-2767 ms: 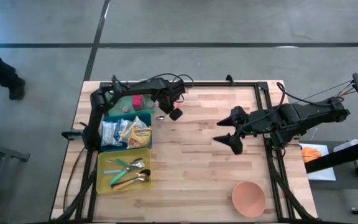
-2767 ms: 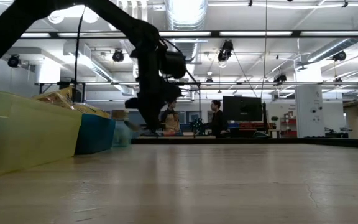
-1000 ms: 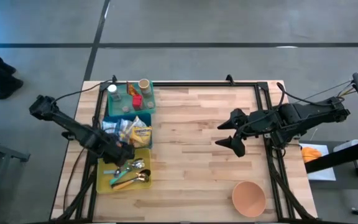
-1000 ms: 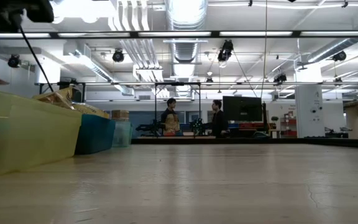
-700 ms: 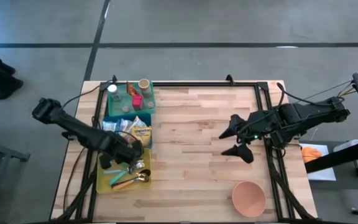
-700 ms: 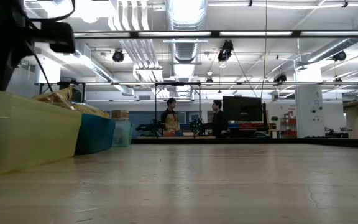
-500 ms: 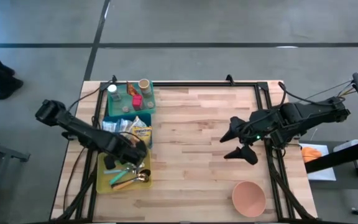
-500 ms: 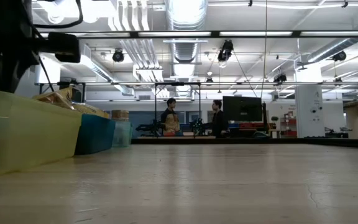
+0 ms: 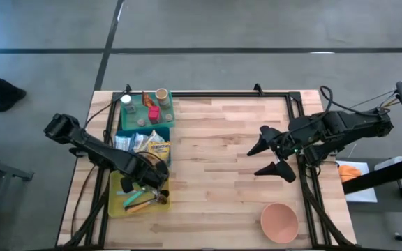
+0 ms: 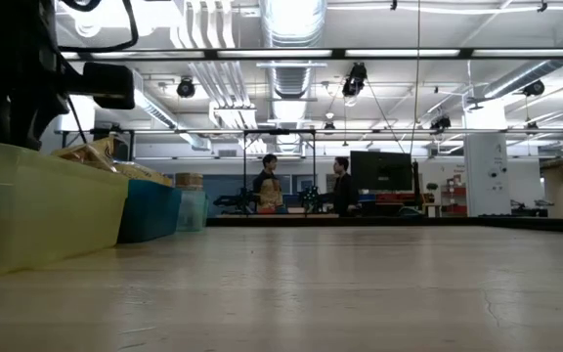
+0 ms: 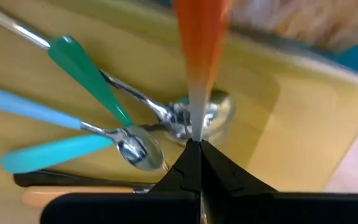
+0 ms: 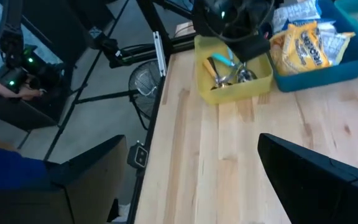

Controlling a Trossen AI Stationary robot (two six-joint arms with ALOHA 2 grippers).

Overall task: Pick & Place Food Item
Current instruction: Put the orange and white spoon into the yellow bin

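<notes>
1. Left gripper (image 9: 152,185): fingers closed, pinching the bare metal end of an orange-handled utensil (image 11: 199,43) over the yellow tray (image 9: 115,183) at the table's 8 o'clock.
2. Right gripper (image 9: 272,157): jaws spread wide, empty, above bare wood at 3 o'clock.
3. Snack packets (image 9: 145,146): in the blue bin (image 9: 167,150), at 12 o'clock from the tray.
4. Pink bowl (image 9: 279,222): 5 o'clock corner.

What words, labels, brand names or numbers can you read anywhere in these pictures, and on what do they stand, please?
None can be read.
Snack packets in the blue bin: printed fronts, too small and blurred to read.
Small containers in the green tray: any labels too small to tell.
Dark screen in the room behind the table: no legible text.
Cutlery in the yellow bin: no marks visible.
</notes>
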